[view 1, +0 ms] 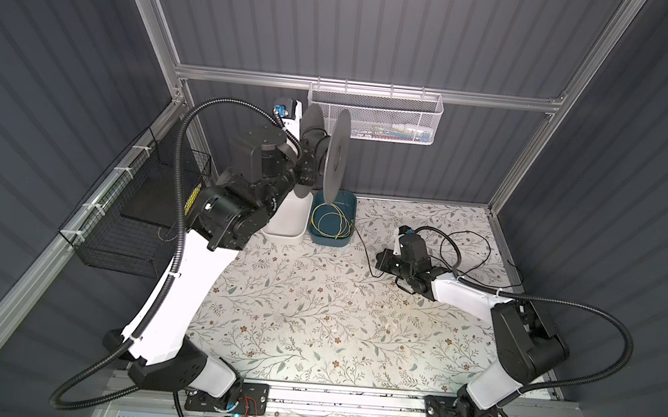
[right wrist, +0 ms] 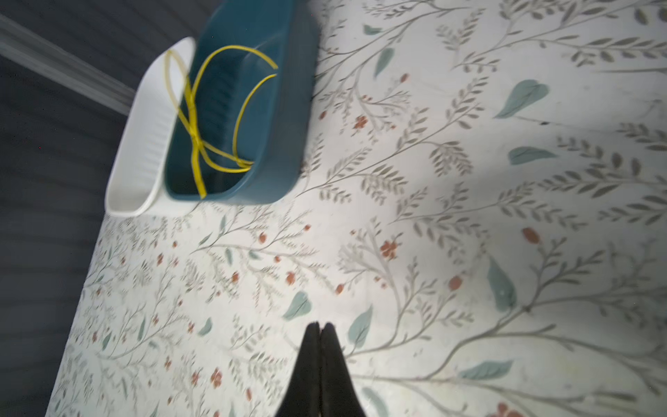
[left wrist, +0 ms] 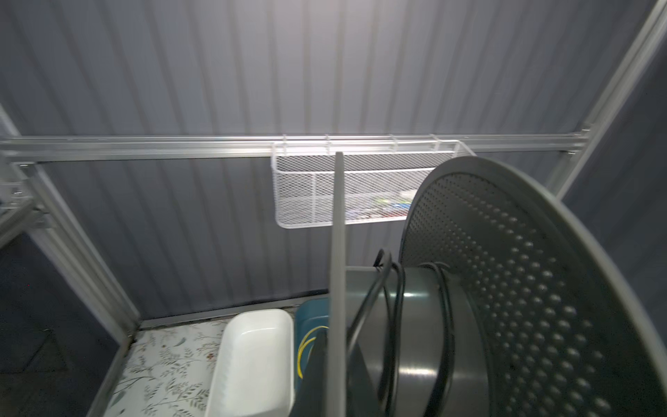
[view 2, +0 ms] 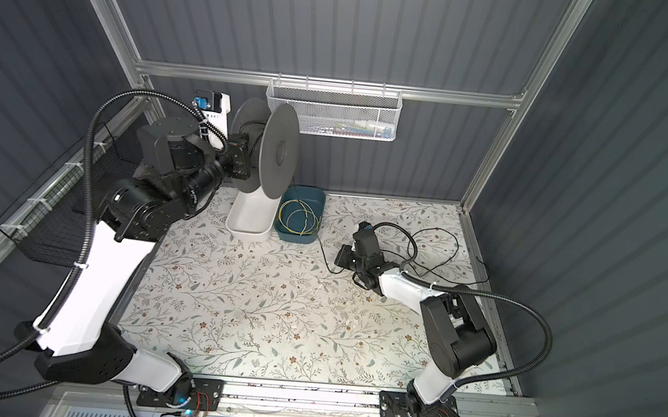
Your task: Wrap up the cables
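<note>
the black cable [left wrist: 397,307] has a few turns round the hub of the spool [view 1: 337,155], which i see best in the left wrist view. the spool's axle lies level, pointing across the bench [view 1: 313,320]. its flanges stand upright, and it hangs high above the bench. from the spool the cable drops past the bin's right side in both top views and runs along the bench toward the right gripper [right wrist: 321,325]. more of it lies in loose loops further right of the bin. the yellow cable [right wrist: 194,140] sits coiled inside the teal bin.

the left gripper [view 2: 241,161] carries the spool from the bin's left. its jaws are hidden but closed on the spool. the right jaws are pressed together, and i cannot tell whether the wire is between them. a white bin [view 1: 282,229] sits just beside the teal bin on its left. a yellow thing in the black wire basket behind the left arm [view 1: 192,271] is too small to make out.
</note>
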Robot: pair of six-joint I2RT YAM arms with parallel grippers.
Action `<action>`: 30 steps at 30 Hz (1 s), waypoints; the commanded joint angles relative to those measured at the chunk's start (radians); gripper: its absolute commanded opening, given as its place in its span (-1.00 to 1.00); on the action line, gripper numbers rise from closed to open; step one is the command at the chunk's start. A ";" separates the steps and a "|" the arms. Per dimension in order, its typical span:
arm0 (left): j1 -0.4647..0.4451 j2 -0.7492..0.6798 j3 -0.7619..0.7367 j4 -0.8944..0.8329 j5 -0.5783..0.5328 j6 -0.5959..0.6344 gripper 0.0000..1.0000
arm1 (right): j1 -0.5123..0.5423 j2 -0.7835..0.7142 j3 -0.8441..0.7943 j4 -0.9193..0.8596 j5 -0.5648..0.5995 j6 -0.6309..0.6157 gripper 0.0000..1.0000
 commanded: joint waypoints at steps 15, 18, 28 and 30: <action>0.011 0.122 -0.350 0.310 -0.529 0.249 -1.00 | 0.033 -0.425 0.156 -0.205 -0.036 -0.106 -1.00; 0.007 0.101 -0.417 0.260 -0.512 0.241 -1.00 | -0.017 -0.413 0.229 -0.203 -0.068 -0.101 -0.92; -0.032 -0.009 -0.587 0.060 -0.370 0.211 -1.00 | -0.225 -0.275 0.493 -0.120 -0.178 -0.014 -0.79; -0.046 -0.037 -0.615 0.031 -0.346 0.205 -1.00 | -0.252 -0.229 0.556 -0.120 -0.183 -0.008 -0.79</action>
